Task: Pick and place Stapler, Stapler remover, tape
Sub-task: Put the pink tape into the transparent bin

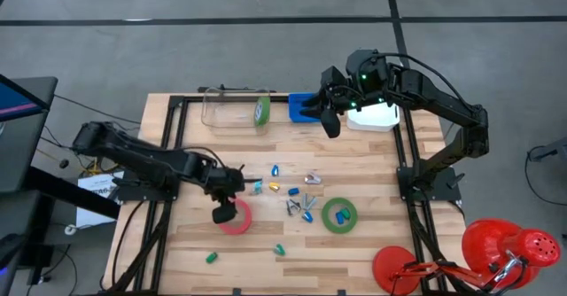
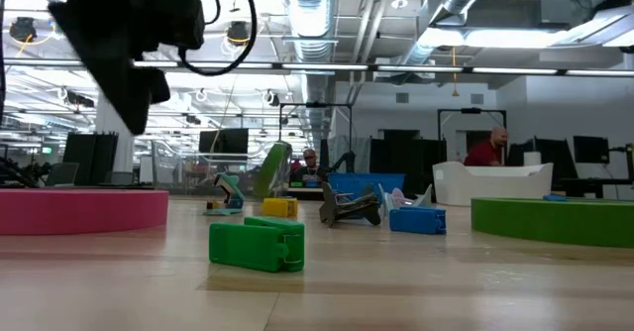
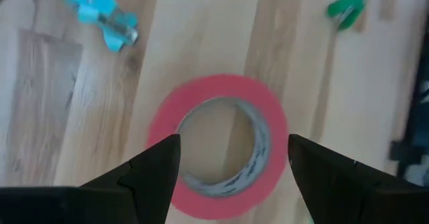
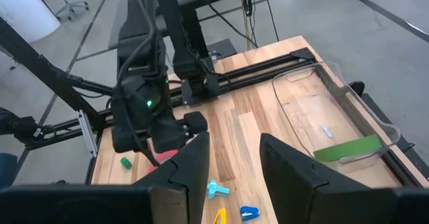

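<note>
The pink-red tape roll [image 3: 218, 147] is lying flat on the wooden table [image 1: 372, 252], toward its near left part, a wide ring with a pale inner core and bare wood showing through its open centre. The left gripper [image 1: 223, 209] is hovering directly over it with its fingers [image 3: 144, 170] spread apart, straddling the ring and gripping nothing. A small green piece [image 3: 346, 8] and a light blue piece [image 3: 97, 13] are lying near the roll. Right of centre, a green tape roll [image 1: 339, 214] is lying flat; another green roll [image 1: 262, 111] is standing on edge in the clear tray [image 1: 221, 110] at the far side. The right gripper [image 1: 330, 119] is waiting over the far edge, fingers parted, holding nothing
</note>
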